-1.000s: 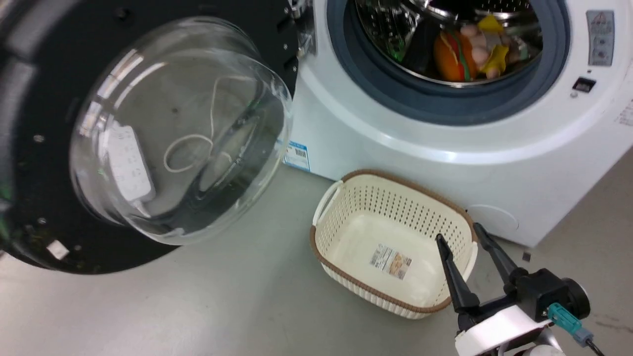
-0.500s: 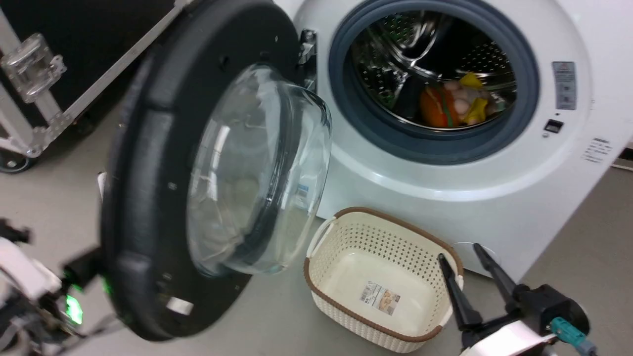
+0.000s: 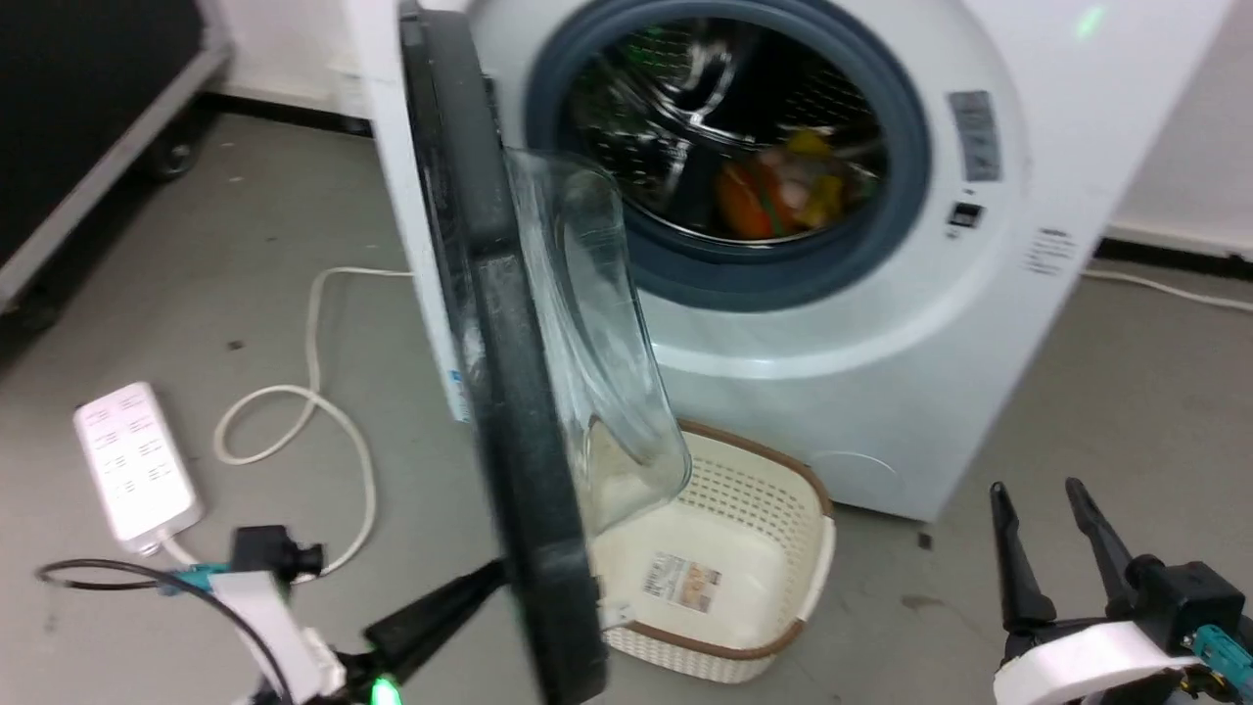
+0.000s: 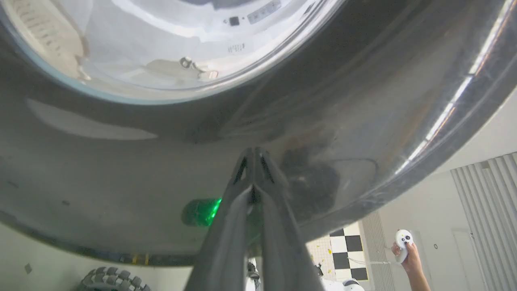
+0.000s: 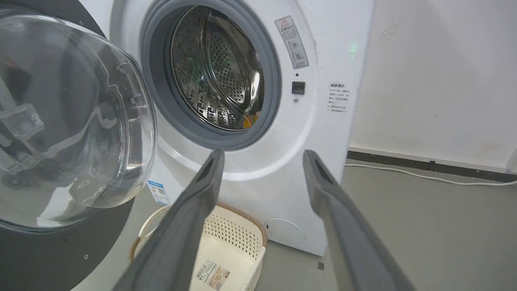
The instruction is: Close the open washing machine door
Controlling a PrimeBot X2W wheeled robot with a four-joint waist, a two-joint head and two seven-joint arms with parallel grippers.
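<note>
A grey floor (image 3: 196, 245) runs under everything, with a white wall behind. At the upper left of the head view stands a black case (image 3: 78, 117). Lower left lies a white power strip (image 3: 137, 460) with its looping white cable (image 3: 313, 392).

The left gripper (image 4: 254, 150) comes in from the bottom left, its 2 fingers pressed together and their tips touching the glossy black outer face of the washing machine door (image 3: 509, 441). The door is seen edge-on at the centre of the head view, hinged left of the porthole and swung out from the front, its glass bowl (image 3: 597, 343) bulging right.

The washing machine (image 3: 832, 343) fills the upper centre, porthole uncovered, with orange and yellow items (image 3: 773, 186) in the drum. A cream basket (image 3: 773, 490) sits on the floor touching its front.

The right gripper (image 3: 1036, 485) hovers lower right, jaws apart and empty.

A grey warning label (image 3: 974, 135), small print (image 5: 338, 97) and a blue label (image 5: 158, 192) are too small to read.
</note>
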